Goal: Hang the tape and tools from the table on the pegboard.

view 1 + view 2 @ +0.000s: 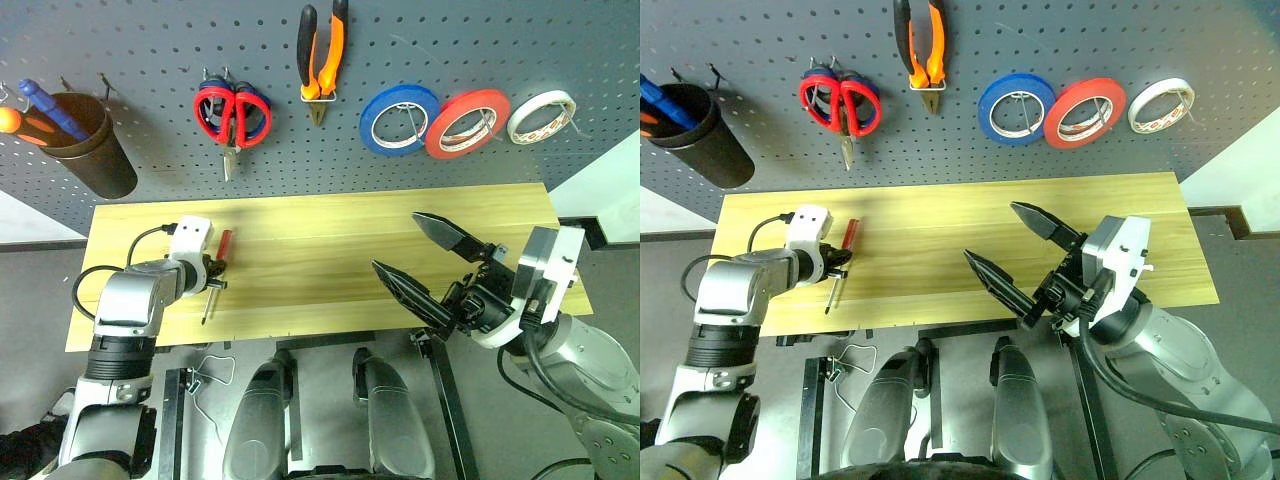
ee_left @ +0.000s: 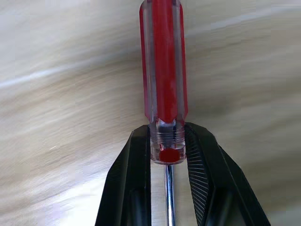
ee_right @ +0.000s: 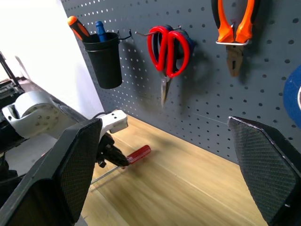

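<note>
The big grey pegboard (image 1: 150,60) is taking up the whole back wall, and it's already looking pretty full: red-handled scissors (image 1: 232,113) hanging in front of a blue-handled pair, orange-and-black pliers (image 1: 322,55) on a hook, then three tape rolls in a row with the red tape (image 1: 467,123) sitting between a blue roll (image 1: 398,119) and a white roll (image 1: 541,116). A black cup (image 1: 92,143) is hanging at the far left with a couple of tools poking out of it.

The wooden desk (image 1: 330,230) is nearly bare. The right gripper (image 1: 420,262) is hovering near the desk's front edge with its fingers spread wide, holding nothing.

The only tool not hung yet is the little red-handled screwdriver (image 1: 217,268), lying at the left end of the desk. The left gripper (image 2: 168,153) is on it with its fingers (image 2: 136,160) pinched shut right at the clear collar where handle meets shaft.

Honestly that's where I'm getting nervous. That grip looks narrow and near one end of the handle, so I'm guessing the screwdriver could swivel or slide out on the way up. And if it's tilting in the fingers, dropping it into the cup or onto a hook is going to be fiddly.
</note>
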